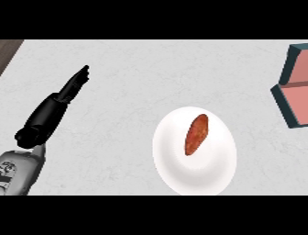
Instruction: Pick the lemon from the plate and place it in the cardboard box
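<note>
Counter (143, 73) with a white plate (214, 176) holding an untouched reddish-brown oblong item (197, 134), not lemon-like, the teal-walled box (304, 103) far right, left hand (65, 94) resting straight-fingered and empty, right hand unseen; nothing picked yet.

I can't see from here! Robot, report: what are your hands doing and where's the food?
Left robot hand open, over bare counter. Right robot hand not in view. Reddish-brown item on white plate, untouched. Box far right, path clear.
</note>
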### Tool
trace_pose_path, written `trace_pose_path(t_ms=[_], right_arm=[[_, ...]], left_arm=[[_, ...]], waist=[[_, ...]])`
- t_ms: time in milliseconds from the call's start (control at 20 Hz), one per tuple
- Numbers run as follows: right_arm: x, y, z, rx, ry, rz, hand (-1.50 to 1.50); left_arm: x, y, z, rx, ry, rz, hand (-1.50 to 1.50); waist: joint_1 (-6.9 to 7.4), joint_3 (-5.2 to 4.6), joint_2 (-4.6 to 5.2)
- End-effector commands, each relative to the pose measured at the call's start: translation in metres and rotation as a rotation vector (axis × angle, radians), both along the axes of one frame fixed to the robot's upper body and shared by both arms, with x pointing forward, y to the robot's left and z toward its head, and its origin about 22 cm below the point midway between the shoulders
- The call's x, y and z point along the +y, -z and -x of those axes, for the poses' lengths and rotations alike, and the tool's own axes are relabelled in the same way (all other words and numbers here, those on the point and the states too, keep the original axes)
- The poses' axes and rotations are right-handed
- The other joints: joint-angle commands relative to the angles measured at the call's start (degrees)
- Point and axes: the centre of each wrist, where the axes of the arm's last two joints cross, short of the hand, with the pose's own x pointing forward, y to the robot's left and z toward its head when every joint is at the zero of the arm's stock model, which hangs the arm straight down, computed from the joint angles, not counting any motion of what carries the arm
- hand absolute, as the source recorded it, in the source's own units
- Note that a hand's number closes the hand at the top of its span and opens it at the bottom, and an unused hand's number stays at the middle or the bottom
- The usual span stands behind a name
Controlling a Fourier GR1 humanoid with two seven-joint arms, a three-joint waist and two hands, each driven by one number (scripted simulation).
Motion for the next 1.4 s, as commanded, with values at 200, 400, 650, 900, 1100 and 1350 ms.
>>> trace_pose_path(t_ms=[200, 400, 650, 900, 1100, 1350], right_arm=[[-0.019, 0.02, -0.02, 0.166, -0.024, 0.264, 1.5], [-0.032, 0.03, -0.024, 0.251, 0.004, 0.317, -1.5], [-0.025, 0.034, -0.031, 0.273, -0.179, 0.227, -1.5], [-0.007, 0.042, -0.045, 0.232, -0.241, -0.211, -1.5], [0.002, 0.08, -0.049, 0.386, -0.157, -0.544, -1.5], [-0.017, 0.069, -0.047, 0.47, -0.048, -0.747, -1.5]], left_arm=[[-0.014, -0.004, 0.0, 0.0, 0.021, 0.006, 0.0], [-0.009, -0.005, -0.004, -0.003, 0.012, 0.013, 0.0], [-0.009, 0.001, -0.004, -0.002, 0.001, 0.005, 0.0], [-0.008, -0.007, -0.004, -0.004, 0.022, 0.006, 0.0], [-0.006, -0.004, -0.004, -0.01, 0.006, 0.006, 0.0], [-0.011, 0.003, -0.002, -0.003, 0.01, 0.021, 0.0]], waist=[[0.93, 0.09, 0.14], [1.6, 0.13, 0.58], [1.25, 0.2, 0.64], [0.44, 0.4, 0.15], [0.57, 0.36, 0.73], [1.09, 0.23, 0.91]])
